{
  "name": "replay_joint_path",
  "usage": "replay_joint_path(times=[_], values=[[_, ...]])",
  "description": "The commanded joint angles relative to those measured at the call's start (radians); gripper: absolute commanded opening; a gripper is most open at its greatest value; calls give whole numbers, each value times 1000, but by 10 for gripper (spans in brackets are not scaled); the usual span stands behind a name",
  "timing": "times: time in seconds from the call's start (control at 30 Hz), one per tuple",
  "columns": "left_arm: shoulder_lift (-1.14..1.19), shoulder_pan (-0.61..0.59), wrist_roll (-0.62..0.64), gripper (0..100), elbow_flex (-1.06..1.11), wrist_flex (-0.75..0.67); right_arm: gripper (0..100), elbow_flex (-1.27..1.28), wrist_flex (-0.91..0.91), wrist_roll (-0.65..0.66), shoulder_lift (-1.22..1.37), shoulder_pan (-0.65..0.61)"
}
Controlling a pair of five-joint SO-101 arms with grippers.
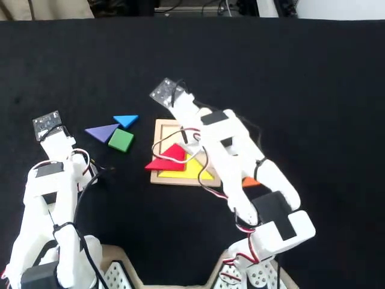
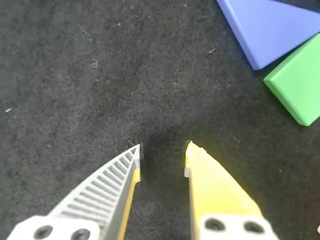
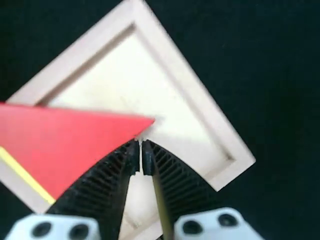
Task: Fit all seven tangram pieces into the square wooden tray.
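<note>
Ribbed right jaws, pinched nearly together, sit at the sharp corner of the red triangle (image 3: 65, 150) over the central square wooden tray (image 1: 163, 123). The left jaws gape empty above the fuzzy black surface (image 2: 75, 75), near a green block (image 2: 300, 85).

Black cloth (image 1: 301, 72) covers the table (image 1: 72, 54); beyond its far edge show beige fabric (image 1: 48, 8) and dark cables (image 1: 201, 7).

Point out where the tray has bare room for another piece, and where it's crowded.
Bare floor lies in the wooden tray's far half, between the red triangle and the rim. The near half is crowded: red triangle and yellow triangle, with the right pincer at the red tip. Black cloth around the left pincer is free, bordered by the green square.
</note>
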Motion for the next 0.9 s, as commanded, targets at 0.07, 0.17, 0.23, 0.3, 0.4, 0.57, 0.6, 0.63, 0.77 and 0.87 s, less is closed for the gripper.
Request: replay_joint_path(times=[0.07,0.17,0.23,0.3,0.4,0.57,0.6,0.63,0.77,0.87], values=[[-26,10,2,152,-7,-15,11,-99,-55,-14,-4,2],[-26,10,2,152,-7,-15,11,-108,-9,-14,-13,-2],[-26,10,2,152,-7,-15,11,-116,58,-14,-18,6],[-26,10,2,152,-7,-15,11,-117,115,-15,-15,12],[-26,10,2,152,-7,-15,11,-99,135,-77,-4,-6],[-26,30,-2,152,-4,-15,11,-91,92,-109,50,-32],[-26,28,-2,152,-4,-15,11,-96,78,-109,70,-31],[-26,28,-2,152,-4,-15,11,-110,68,-109,93,-29],[-26,30,-3,152,-4,-15,11,-211,100,-110,191,-35],[-26,31,-5,152,-4,-15,11,-285,117,-110,232,-35]])
